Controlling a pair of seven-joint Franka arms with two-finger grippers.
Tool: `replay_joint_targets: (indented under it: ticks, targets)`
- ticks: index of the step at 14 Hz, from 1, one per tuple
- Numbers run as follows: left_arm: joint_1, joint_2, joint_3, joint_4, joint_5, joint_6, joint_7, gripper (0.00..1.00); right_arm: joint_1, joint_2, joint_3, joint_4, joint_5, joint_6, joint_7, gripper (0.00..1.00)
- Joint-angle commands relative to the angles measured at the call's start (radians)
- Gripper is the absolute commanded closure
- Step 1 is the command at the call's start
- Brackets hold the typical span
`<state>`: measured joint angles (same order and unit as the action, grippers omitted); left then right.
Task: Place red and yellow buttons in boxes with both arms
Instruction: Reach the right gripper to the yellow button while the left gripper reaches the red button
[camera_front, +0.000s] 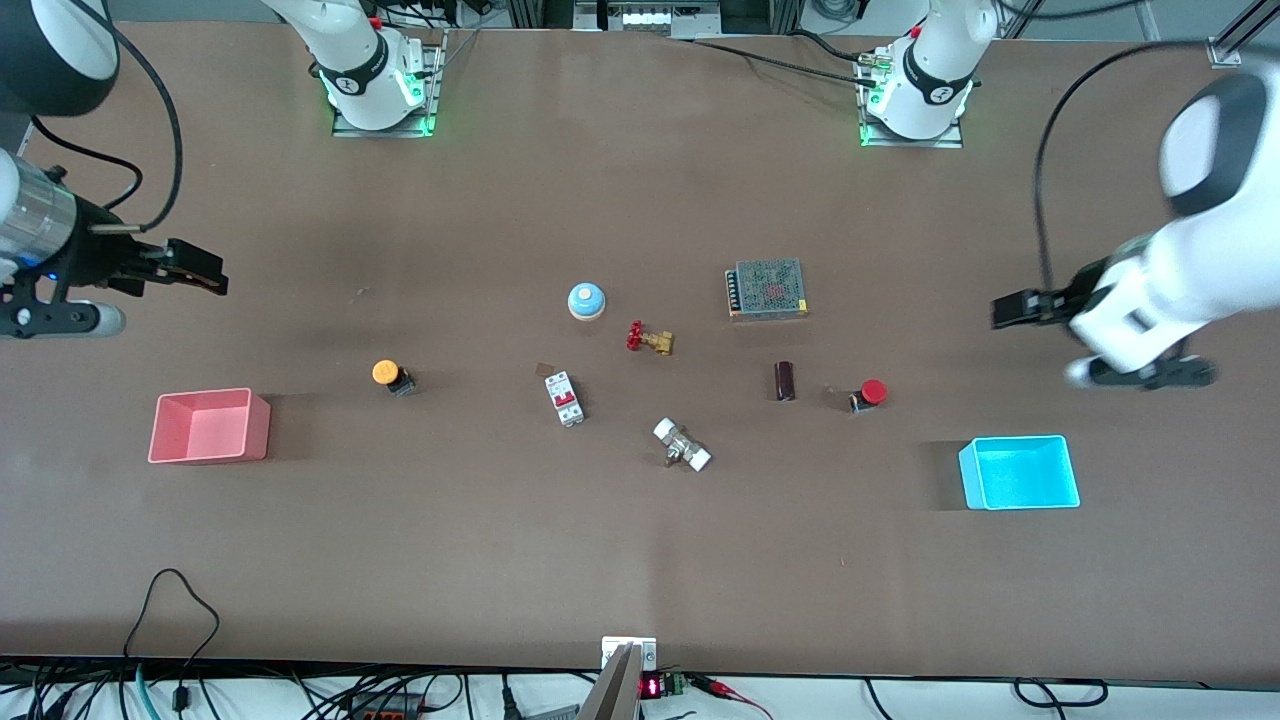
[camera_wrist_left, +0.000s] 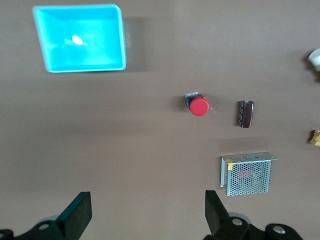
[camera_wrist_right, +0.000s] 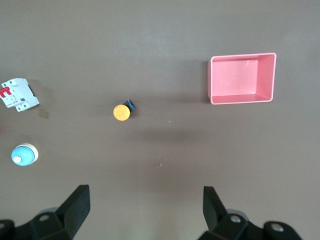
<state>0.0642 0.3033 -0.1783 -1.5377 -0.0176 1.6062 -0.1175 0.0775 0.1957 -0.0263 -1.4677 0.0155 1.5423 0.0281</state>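
Note:
The red button (camera_front: 872, 393) lies on the table between a dark cylinder and the cyan box (camera_front: 1020, 472); both show in the left wrist view, the red button (camera_wrist_left: 199, 105) and the cyan box (camera_wrist_left: 80, 44). The yellow button (camera_front: 388, 374) lies beside the pink box (camera_front: 209, 426); the right wrist view shows the yellow button (camera_wrist_right: 121, 111) and the pink box (camera_wrist_right: 241, 78). My left gripper (camera_front: 1010, 309) is open and empty, high over bare table at the left arm's end. My right gripper (camera_front: 205, 272) is open and empty, high over bare table at the right arm's end.
Mid-table lie a blue-domed button (camera_front: 587, 300), a brass valve with red handwheel (camera_front: 650, 339), a white circuit breaker (camera_front: 565, 398), a white fitting (camera_front: 682, 445), a dark cylinder (camera_front: 785, 380) and a metal mesh power supply (camera_front: 767, 289).

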Motion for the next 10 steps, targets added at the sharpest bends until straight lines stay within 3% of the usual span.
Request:
replay_joint_targets:
  ticks: [1, 7, 10]
  targets:
    - [-0.03, 0.118, -0.003, 0.045, 0.015, 0.001, -0.01, 0.0, 0.007, 0.036, 0.005, -0.005, 0.018, 0.037, -0.004, 0.0]
    - [-0.078, 0.287, 0.011, 0.067, -0.025, 0.093, -0.001, 0.0, 0.041, 0.024, 0.006, -0.242, 0.017, 0.336, 0.019, 0.0]
    - [-0.174, 0.321, 0.111, 0.085, -0.025, 0.138, 0.002, 0.0, 0.041, 0.005, 0.006, -0.351, 0.017, 0.465, 0.032, 0.0]
